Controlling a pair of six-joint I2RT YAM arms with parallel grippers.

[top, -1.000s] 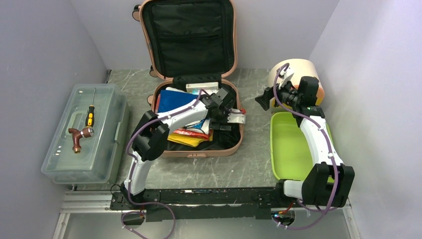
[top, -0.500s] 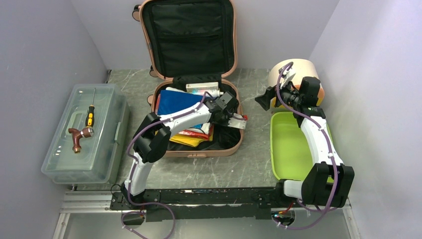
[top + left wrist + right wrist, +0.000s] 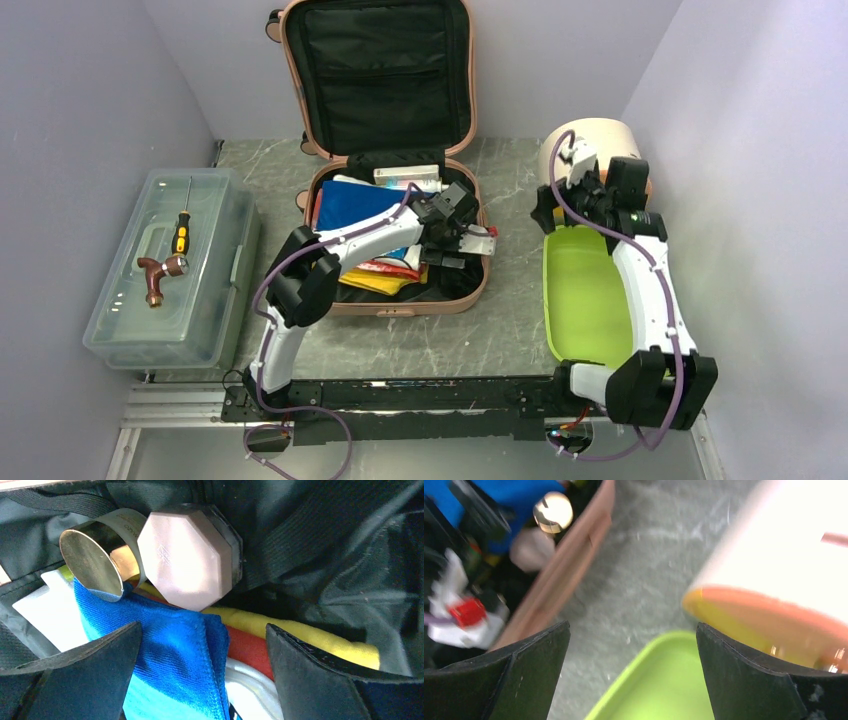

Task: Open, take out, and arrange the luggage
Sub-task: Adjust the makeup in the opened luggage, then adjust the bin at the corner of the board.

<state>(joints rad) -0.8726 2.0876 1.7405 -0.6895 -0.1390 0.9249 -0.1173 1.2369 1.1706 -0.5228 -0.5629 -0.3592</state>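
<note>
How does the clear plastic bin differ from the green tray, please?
The bin is clear, deep and lidded; the tray is lime-green, shallow and open. The bin sits left of the suitcase, the tray right of it. Both rest on the table.

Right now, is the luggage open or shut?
Open. The luggage lid stands upright, black lining exposed; cloths lie in its base.

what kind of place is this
Likely a robot lab test cell: plain lilac walls box in a grey marble-look tabletop, a black mounting rail lines its near edge, and a salmon-pink hard-shell suitcase lies open.
</note>
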